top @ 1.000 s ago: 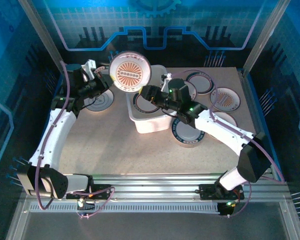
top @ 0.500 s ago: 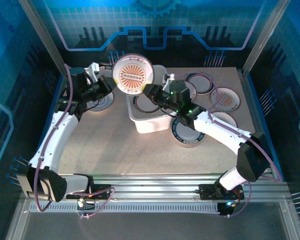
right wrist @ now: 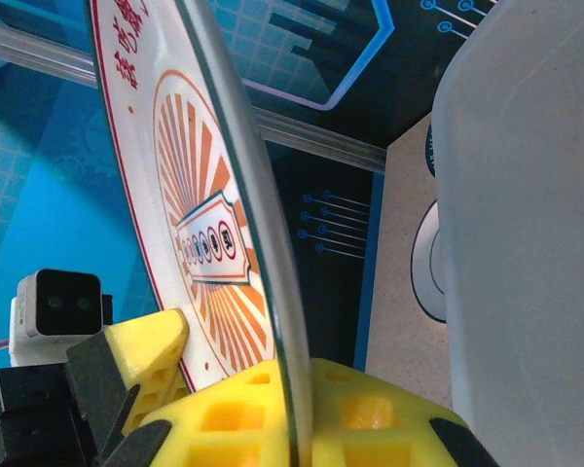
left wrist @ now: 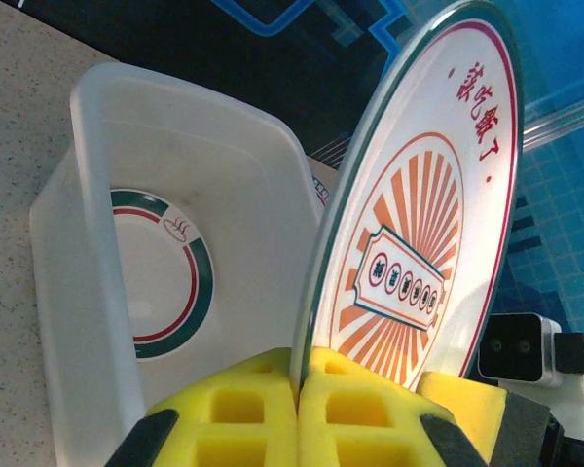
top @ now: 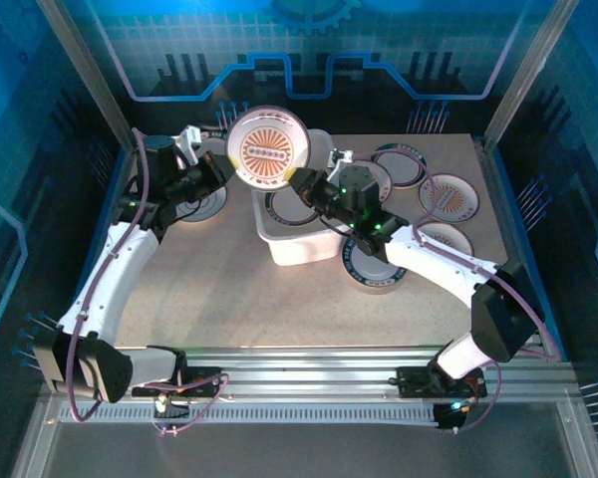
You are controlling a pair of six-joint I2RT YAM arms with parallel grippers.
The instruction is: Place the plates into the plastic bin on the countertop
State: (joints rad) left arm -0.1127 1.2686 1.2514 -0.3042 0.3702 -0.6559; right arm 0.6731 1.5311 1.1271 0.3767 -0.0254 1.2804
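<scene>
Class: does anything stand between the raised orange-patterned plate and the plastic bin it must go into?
Nothing visible does. The left tool and right tool pinch the orange-patterned plate at its rim, holding it on edge by the far left corner of the plastic bin. A green-rimmed plate lies flat inside the open bin.

- An orange-sunburst plate (top: 267, 147), white with red characters near its dark thin rim, stood almost on edge in the air over the far left corner of the plastic bin (top: 301, 249).
- The bin, translucent white with rounded corners, sat mid-desk (top: 219, 289); a green-rimmed plate (top: 282, 206) lay flat on its floor.
- A second green-rimmed plate (top: 371, 271) lay just beside the bin's right wall.
- Further right lay a far green-rimmed plate (top: 399, 164), an orange-centred plate (top: 450, 197) and a partly hidden plate (top: 450, 237).
- A left-hand plate (top: 201, 204) lay flat, well apart from these.
</scene>
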